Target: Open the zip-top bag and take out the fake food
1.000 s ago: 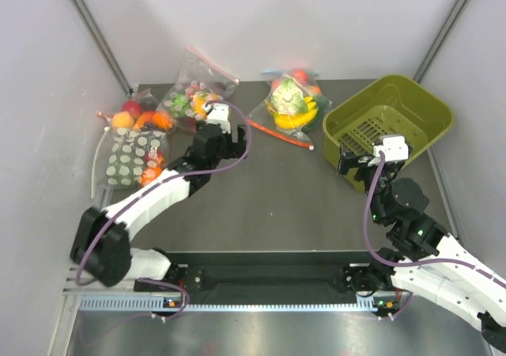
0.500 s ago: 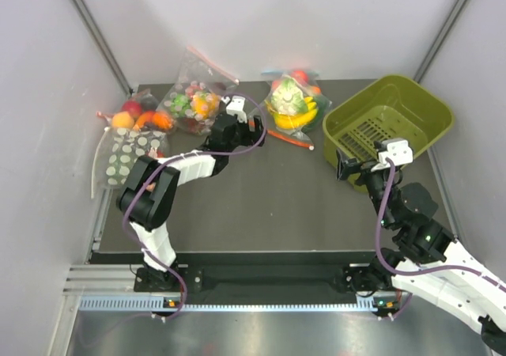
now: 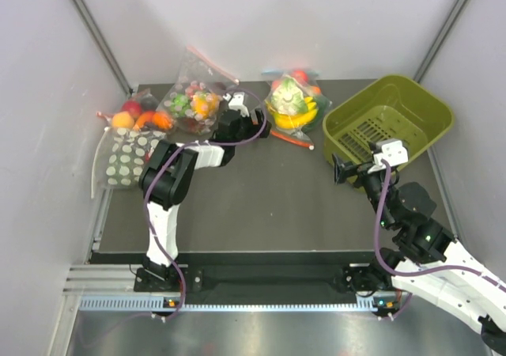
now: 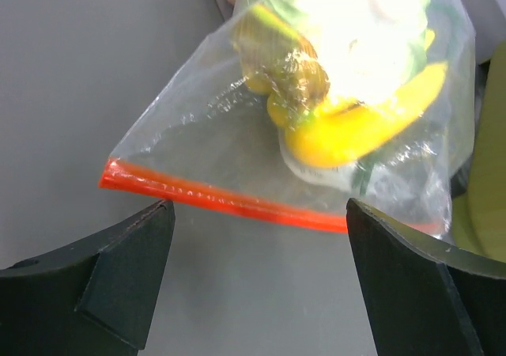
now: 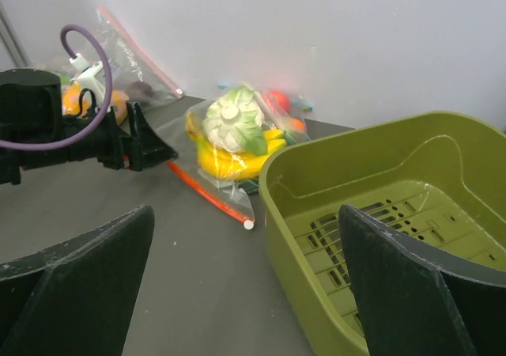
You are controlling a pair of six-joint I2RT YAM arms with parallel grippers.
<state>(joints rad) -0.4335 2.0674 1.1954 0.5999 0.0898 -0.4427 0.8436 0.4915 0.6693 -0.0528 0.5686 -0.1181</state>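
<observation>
Left tool (image 3: 255, 123) stands with its jaws wide apart and nothing between them, low over the dark bench (image 3: 269, 206) at the far middle. Its arm rises from the base, folds sharply at the elbow, and sends the forearm out flat toward the right. In the left wrist view the two black fingers (image 4: 130, 273) frame the zip-top bag (image 4: 237, 142). The bag's red-orange zip strip (image 4: 229, 202) runs across the gap just past the fingertips, and contact cannot be made out.

The bag lies on the bench near the back wall, between a clear bag of small multicolour pieces (image 3: 194, 95) and the green basket (image 3: 423, 93), its strip on the near side. Inside it sit the yellow bananas (image 4: 364, 115) with the pale leafy cauliflower head (image 5: 233, 119) on top of them.

The right tool (image 3: 338, 168) also gapes wide and empty. It hovers by the near left corner of the basket and points left toward the bag, its arm bent up from the base at the lower right
</observation>
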